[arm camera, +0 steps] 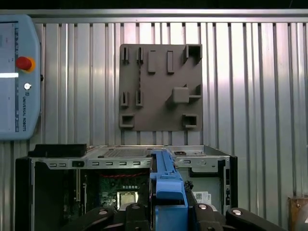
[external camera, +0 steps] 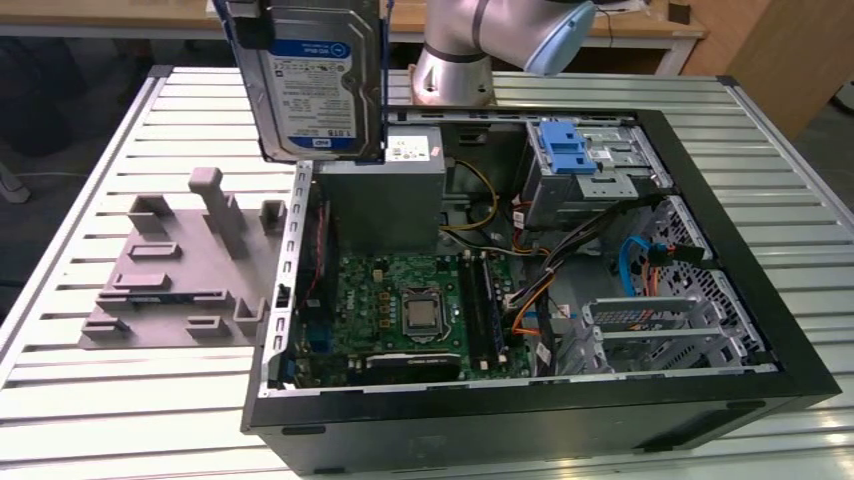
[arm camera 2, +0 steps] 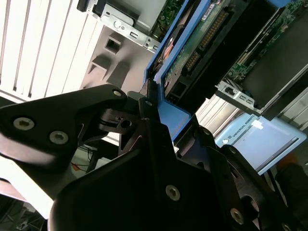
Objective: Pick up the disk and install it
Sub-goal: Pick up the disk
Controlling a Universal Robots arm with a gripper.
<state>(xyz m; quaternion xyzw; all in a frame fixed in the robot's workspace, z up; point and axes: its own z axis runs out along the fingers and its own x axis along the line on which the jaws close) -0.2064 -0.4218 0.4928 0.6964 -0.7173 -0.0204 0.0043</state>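
Note:
The disk [external camera: 314, 80] hangs upright in the air, its blue-and-white label facing the exterior view. It is above the edge of the open computer case [external camera: 747, 290] on the exterior view's left. Blue carrier rails frame it. In both wrist views my gripper [arm camera 2: 154, 110] is shut on the blue carrier's edge [arm camera: 167, 183], its black fingers [arm camera: 211, 214] on either side. The second wrist view shows the disk's circuit-board side [arm camera 2: 202, 43]. The drive cage [external camera: 594, 165] with its ridged blue latch [external camera: 567, 150] is at the back of the case, toward the exterior view's right.
The case lies open on a slatted metal table [external camera: 80, 400]; inside are a motherboard [external camera: 400, 310], a grey power supply box [external camera: 380, 190] and loose cables [external camera: 561, 270]. A grey fixture plate [external camera: 174, 270] lies beside the case. A teach pendant [arm camera: 17, 77] rests on the table.

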